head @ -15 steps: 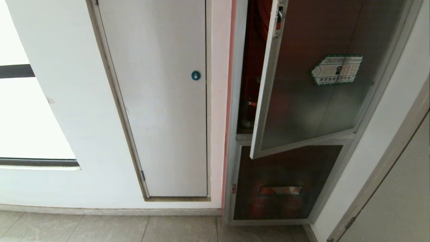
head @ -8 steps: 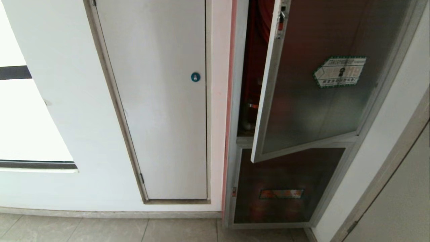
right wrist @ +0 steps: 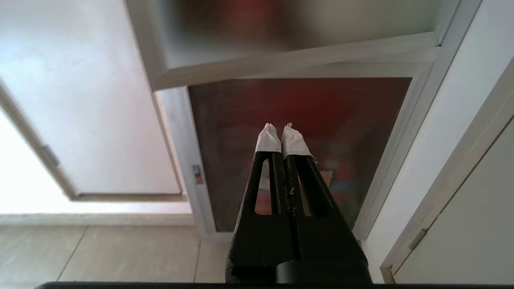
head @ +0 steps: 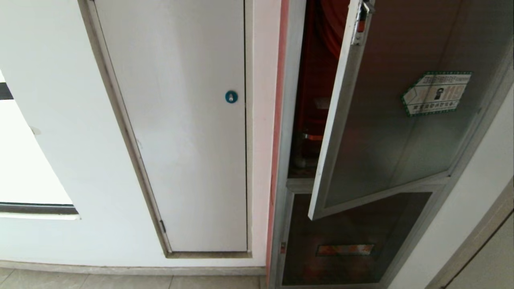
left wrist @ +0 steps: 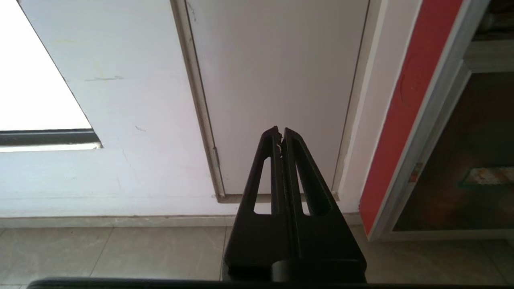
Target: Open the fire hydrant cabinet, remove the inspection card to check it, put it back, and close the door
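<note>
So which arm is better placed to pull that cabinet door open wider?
Probably the right. The right gripper, shut, faces the fire hydrant cabinet just under the ajar door. The left gripper, also shut, faces the white door beside it.

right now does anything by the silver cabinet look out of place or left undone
Yes: the large smoked-glass door in its silver frame hangs partly open, its latch edge swung out from the silver aluminium-framed fire hydrant cabinet, showing the red interior. The plain white door with the blue round lock beside it sits shut. No damage shows.
</note>
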Available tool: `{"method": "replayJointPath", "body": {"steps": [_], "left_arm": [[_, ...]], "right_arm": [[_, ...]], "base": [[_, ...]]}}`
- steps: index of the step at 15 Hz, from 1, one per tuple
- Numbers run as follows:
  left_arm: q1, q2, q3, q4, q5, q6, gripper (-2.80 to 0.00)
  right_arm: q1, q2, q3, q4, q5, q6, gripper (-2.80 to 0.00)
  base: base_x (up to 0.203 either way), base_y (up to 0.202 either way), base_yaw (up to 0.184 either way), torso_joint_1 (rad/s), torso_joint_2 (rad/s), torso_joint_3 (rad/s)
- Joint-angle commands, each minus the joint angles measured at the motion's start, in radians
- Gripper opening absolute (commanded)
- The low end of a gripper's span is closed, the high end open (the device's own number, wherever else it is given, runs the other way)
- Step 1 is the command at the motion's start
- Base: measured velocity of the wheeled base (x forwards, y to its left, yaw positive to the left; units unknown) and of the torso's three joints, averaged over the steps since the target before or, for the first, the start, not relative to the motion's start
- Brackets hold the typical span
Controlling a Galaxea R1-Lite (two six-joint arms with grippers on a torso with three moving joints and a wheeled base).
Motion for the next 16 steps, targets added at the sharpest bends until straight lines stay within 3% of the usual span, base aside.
{"method": "replayJointPath", "body": {"steps": [1,16], "left_arm": [[0.000,0.001,0.006,-0.001,0.000,0.000,-2.80],[0.000,0.001,0.006,-0.001,0.000,0.000,-2.80]], "right_arm": [[0.000,-0.002,-0.001,0.000,0.000,0.000,-2.80],[0.000,-0.002,-0.001,0.000,0.000,0.001,-2.80]], "base": [[0.197,0.000,0.001,0.007,0.00,0.007],[0.196,0.000,0.000,0.003,0.00,0.002]]}}
